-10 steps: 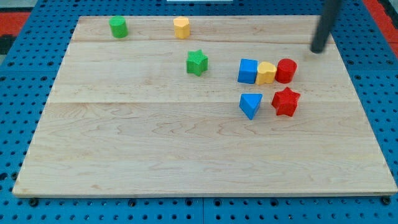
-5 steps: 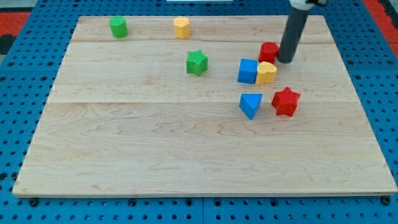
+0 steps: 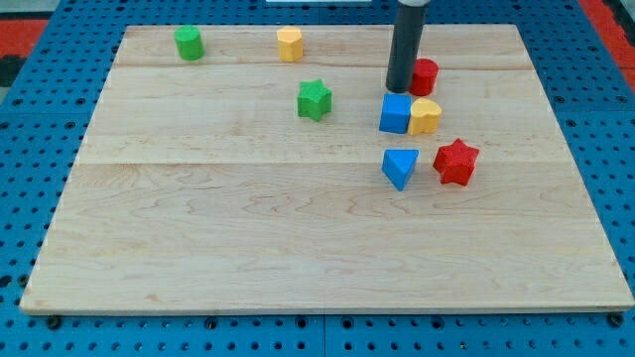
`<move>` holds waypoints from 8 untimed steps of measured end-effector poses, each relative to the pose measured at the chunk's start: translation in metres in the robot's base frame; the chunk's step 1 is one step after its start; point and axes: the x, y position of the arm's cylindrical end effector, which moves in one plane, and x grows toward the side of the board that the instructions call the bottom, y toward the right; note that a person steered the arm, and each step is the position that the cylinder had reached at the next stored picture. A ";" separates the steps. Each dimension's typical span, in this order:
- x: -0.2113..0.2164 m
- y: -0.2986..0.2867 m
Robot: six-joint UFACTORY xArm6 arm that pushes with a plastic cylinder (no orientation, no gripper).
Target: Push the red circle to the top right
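Observation:
The red circle [image 3: 426,76] sits on the wooden board [image 3: 248,228] in its upper right part, just above the yellow block [image 3: 425,116]. My tip [image 3: 400,87] rests on the board right against the red circle's left side, just above the blue cube [image 3: 395,113]. The dark rod rises from it to the view's top edge.
A red star [image 3: 456,162] and a blue triangle [image 3: 400,167] lie below the blue cube and yellow block. A green star [image 3: 315,100] is left of my tip. A green cylinder [image 3: 189,43] and a yellow block [image 3: 290,44] sit near the top edge.
The rod swept from the view's top right leftward. The red circle moved up and left, off the yellow block's right side. My tip has gone from the circle's right to its left.

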 end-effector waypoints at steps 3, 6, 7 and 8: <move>0.006 0.062; -0.031 0.068; -0.031 0.067; -0.031 0.067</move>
